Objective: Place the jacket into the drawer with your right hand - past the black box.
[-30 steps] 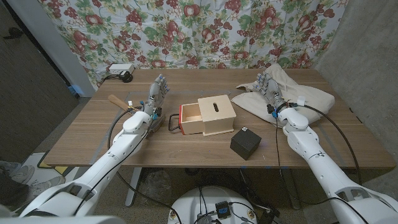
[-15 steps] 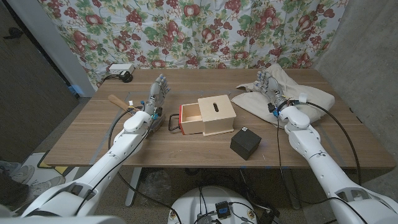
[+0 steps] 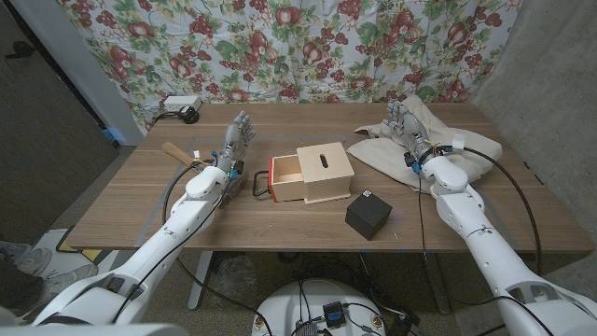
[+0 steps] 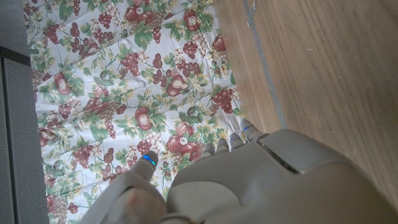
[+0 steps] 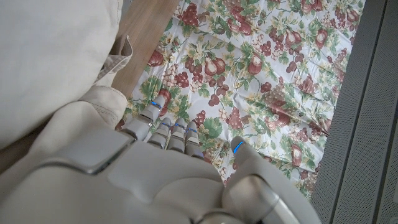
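The cream jacket (image 3: 437,140) lies crumpled on the table's far right; its folds (image 5: 56,62) fill much of the right wrist view. My right hand (image 3: 408,129) stands over the jacket's middle, fingers straight and apart, holding nothing. The wooden drawer box (image 3: 313,173) sits mid-table with its red-edged drawer (image 3: 286,179) pulled out toward my left. The black box (image 3: 368,215) sits just in front of it, nearer me. My left hand (image 3: 235,143) stands upright left of the drawer, fingers spread and empty.
A wooden-handled tool (image 3: 179,153) lies by my left forearm. A white power strip with a black plug (image 3: 181,105) sits at the table's far left corner. A floral curtain (image 3: 308,47) hangs behind the table (image 3: 280,224).
My right hand has risen a little over the jacket and turned slightly. The left arm and the boxes have not moved.
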You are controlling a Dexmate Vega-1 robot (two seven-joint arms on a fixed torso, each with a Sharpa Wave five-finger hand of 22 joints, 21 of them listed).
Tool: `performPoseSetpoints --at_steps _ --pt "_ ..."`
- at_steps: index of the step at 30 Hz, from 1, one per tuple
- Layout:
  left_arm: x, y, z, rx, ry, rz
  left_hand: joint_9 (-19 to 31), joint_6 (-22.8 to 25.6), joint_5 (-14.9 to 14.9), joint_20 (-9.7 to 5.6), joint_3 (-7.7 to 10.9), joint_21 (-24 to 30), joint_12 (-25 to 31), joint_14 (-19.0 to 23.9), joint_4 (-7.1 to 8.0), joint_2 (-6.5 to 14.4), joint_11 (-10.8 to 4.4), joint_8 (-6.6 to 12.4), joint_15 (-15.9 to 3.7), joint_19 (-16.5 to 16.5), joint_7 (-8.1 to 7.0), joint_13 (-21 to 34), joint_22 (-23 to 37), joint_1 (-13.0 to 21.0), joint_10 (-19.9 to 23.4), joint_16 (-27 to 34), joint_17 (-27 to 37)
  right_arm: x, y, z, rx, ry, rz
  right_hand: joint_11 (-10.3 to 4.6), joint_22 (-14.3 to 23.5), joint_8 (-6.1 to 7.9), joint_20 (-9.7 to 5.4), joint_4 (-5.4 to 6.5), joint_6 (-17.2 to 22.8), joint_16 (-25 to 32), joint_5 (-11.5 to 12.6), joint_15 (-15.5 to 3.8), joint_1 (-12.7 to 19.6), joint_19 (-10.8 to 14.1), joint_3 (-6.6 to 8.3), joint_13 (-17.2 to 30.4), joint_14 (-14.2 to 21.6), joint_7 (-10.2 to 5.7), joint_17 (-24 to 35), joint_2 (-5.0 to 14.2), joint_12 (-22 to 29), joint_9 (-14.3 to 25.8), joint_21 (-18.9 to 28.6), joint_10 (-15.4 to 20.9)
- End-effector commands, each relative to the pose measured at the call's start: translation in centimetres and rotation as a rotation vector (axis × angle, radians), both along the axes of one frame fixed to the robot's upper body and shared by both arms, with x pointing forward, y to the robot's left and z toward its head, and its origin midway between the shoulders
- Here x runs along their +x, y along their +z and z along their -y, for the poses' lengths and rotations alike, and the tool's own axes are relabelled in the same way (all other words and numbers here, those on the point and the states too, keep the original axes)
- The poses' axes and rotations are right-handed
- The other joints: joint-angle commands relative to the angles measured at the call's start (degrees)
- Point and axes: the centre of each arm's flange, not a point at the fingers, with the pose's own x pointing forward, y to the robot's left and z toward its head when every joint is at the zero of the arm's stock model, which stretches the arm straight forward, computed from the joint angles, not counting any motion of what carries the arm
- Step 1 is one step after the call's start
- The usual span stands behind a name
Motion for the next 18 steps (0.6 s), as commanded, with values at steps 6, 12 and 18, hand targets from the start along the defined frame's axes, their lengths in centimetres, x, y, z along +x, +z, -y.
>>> performPoseSetpoints --at_steps 6,12,18 --pt "-0.2 0.2 0.0 0.003 -0.001 0.005 0.1 -9.8 0.2 0.26 0.44 0.3 0.2 -8.4 0.07 7.5 0.13 0.33 0.26 -2.9 -0.01 0.3 0.2 0.1 -8.6 0.2 0.1 -1.0 1.3 0.4 -0.076 -0.057 0.042 0.07 0.2 0.32 0.35 -0.17 0.5 0.4 0.3 -0.50 0.7 0.6 0.61 0.2 0.4 -0.19 0.0 1.65 0.2 0.2 0.4 0.5" --pt "-0.3 0.2 0.0 0.007 0.001 0.005 0.1 -9.7 0.2 0.29 0.47 0.3 0.2 -8.4 0.07 7.5 0.13 0.32 0.27 -2.9 -0.08 0.3 0.2 0.1 -8.5 0.2 0.1 -1.3 1.9 0.5 -0.115 -0.083 0.057 0.04 0.2 0.30 0.34 -0.29 0.5 0.3 0.3 -0.53 0.9 0.7 0.74 0.3 0.5 -0.20 0.0 1.66 0.2 0.2 0.4 0.6" --pt "-0.3 0.2 -0.1 0.005 0.001 0.007 0.1 -9.6 0.2 0.29 0.51 0.3 0.2 -8.3 0.07 7.5 0.12 0.32 0.25 -2.8 -0.10 0.3 0.2 0.1 -8.5 0.2 0.1 -1.6 2.4 0.5 -0.144 -0.105 0.069 0.06 0.2 0.30 0.35 -0.43 0.6 0.3 0.3 -0.50 1.0 0.7 0.86 0.3 0.5 -0.12 0.0 1.65 0.2 0.2 0.4 0.6"
